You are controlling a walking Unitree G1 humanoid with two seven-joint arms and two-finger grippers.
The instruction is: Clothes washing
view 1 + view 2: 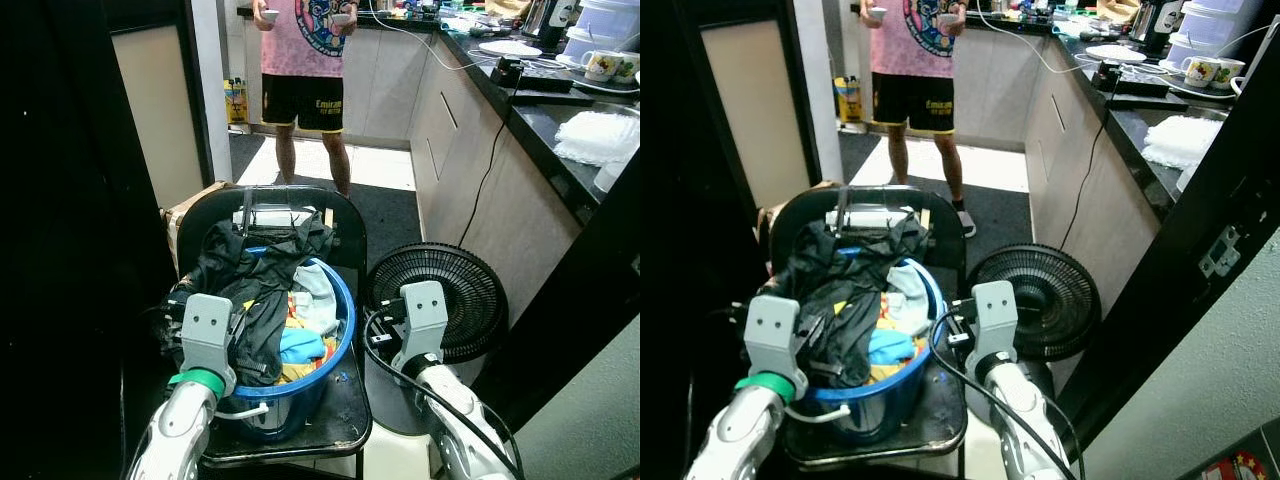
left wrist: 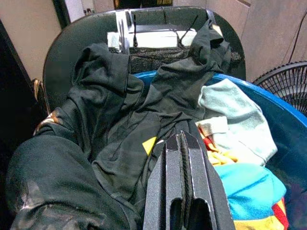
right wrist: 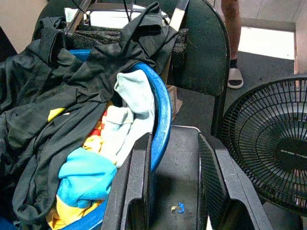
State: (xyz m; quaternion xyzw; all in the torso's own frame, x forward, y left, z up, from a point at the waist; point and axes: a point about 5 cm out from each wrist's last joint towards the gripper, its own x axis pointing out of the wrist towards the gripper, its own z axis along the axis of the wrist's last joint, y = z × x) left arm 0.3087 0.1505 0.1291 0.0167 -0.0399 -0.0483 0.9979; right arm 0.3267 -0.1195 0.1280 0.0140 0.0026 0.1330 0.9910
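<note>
A blue basin (image 1: 343, 305) heaped with clothes stands on a dark chair (image 1: 345, 235). A black garment (image 1: 250, 275) drapes over the heap and the chair back. Light blue cloth (image 3: 136, 93), a turquoise piece (image 3: 86, 172) and yellow and red cloth lie beneath it. My left gripper (image 2: 181, 138) is shut and rests over the black garment at the basin's left side. My right gripper (image 3: 175, 140) is open at the basin's right rim, above the chair seat (image 3: 180, 158). One of its fingers (image 3: 139, 177) is right against the blue rim.
A black floor fan (image 1: 470, 290) stands on the floor right of the chair, and a black cable runs along my right arm. A person (image 1: 305, 60) stands beyond on the kitchen floor. A counter (image 1: 560, 110) with dishes runs along the right. A dark door panel blocks the left.
</note>
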